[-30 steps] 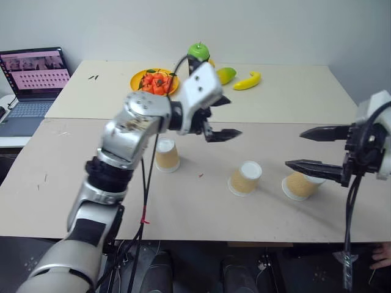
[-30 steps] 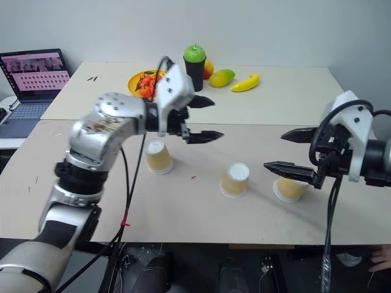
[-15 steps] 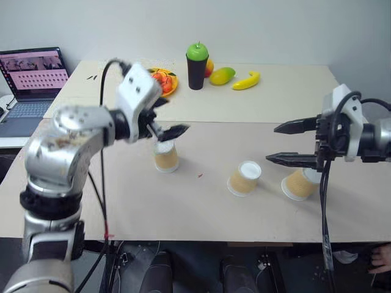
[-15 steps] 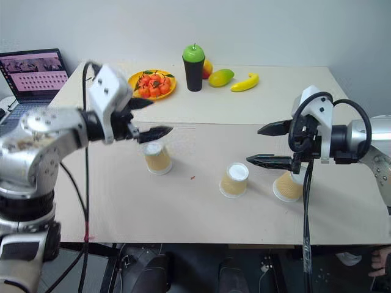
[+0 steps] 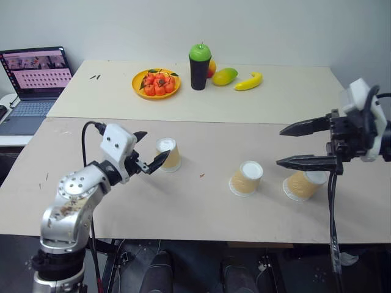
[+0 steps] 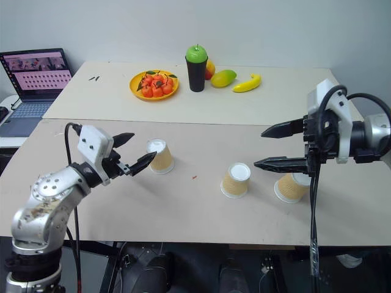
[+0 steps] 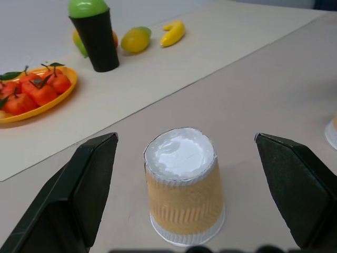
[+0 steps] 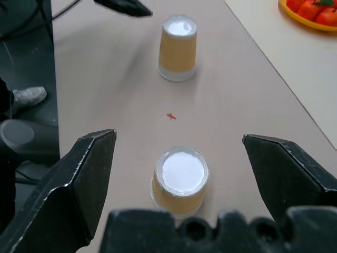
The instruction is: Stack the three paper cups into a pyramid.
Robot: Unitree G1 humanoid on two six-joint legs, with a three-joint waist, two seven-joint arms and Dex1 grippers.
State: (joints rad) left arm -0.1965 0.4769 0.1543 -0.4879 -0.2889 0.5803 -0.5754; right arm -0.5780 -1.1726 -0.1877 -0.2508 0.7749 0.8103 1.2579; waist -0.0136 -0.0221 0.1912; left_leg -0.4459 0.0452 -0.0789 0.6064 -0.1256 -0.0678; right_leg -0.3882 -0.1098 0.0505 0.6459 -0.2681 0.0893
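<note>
Bright, even indoor light; soft shadows; pictures sharp.

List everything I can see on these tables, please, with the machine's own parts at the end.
paper cups: three, tan with white rims, upside down on the near table, apart: left, middle, right
tall cup: one, black with green top, far table
plate: one, yellow, holding small orange-red fruits, far table
mango: one, yellow-green, beside the tall cup
banana: one, yellow, far table
laptop: one, grey, open, side desk at left
left pincer: black, open, level with the left cup
right pincer: black, open, above the right cup
</note>
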